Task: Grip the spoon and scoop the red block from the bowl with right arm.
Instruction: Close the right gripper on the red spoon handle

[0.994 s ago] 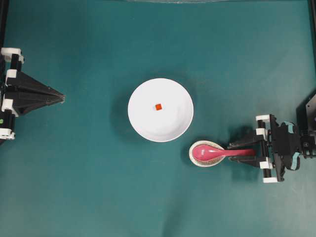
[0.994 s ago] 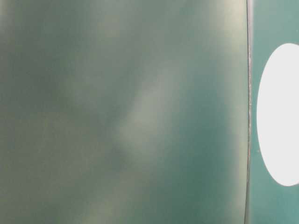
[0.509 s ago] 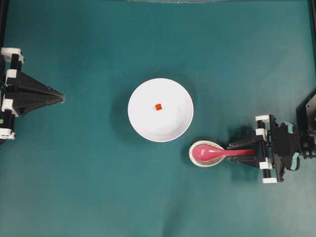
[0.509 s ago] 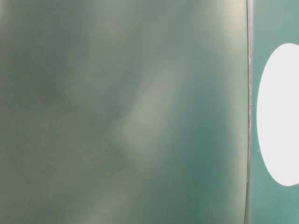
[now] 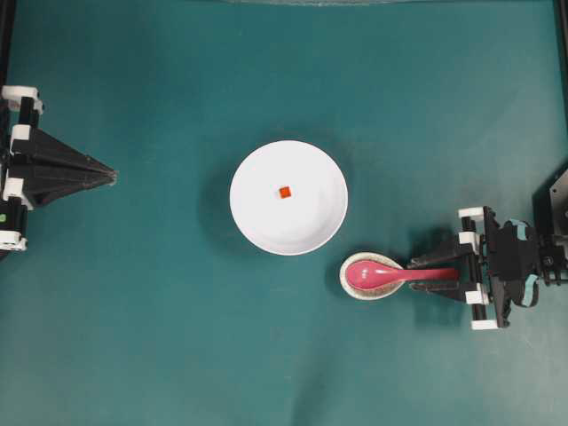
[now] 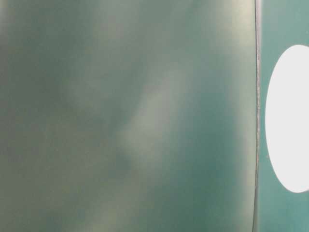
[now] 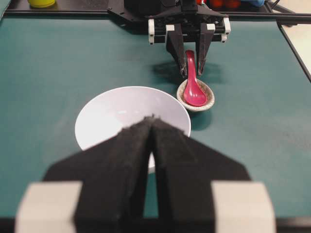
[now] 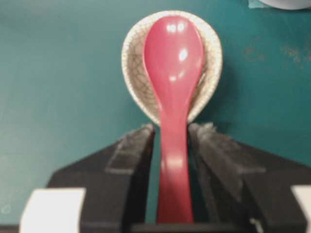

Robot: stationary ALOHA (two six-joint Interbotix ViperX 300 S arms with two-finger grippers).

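The pink-red spoon (image 5: 390, 274) (image 8: 173, 73) lies with its scoop in a small speckled dish (image 5: 373, 295) and its handle pointing right. My right gripper (image 5: 415, 275) (image 8: 173, 128) (image 7: 192, 74) is open and straddles the handle, with a thin gap showing at each finger. Up and left of the dish stands the white bowl (image 5: 302, 222) (image 7: 112, 111) (image 6: 289, 121), holding the tiny red block (image 5: 285, 193) near its centre. My left gripper (image 5: 113, 176) (image 7: 153, 118) is shut with nothing in it, far left of the bowl. It hides the block in the left wrist view.
The speckled dish (image 8: 131, 58) (image 7: 209, 99) sits just right of the bowl's lower rim. The table is covered in teal cloth. A yellow object (image 7: 41, 3) lies at the table's far edge to the left of the right arm in the left wrist view. Most of the table-level view is a blurred green surface.
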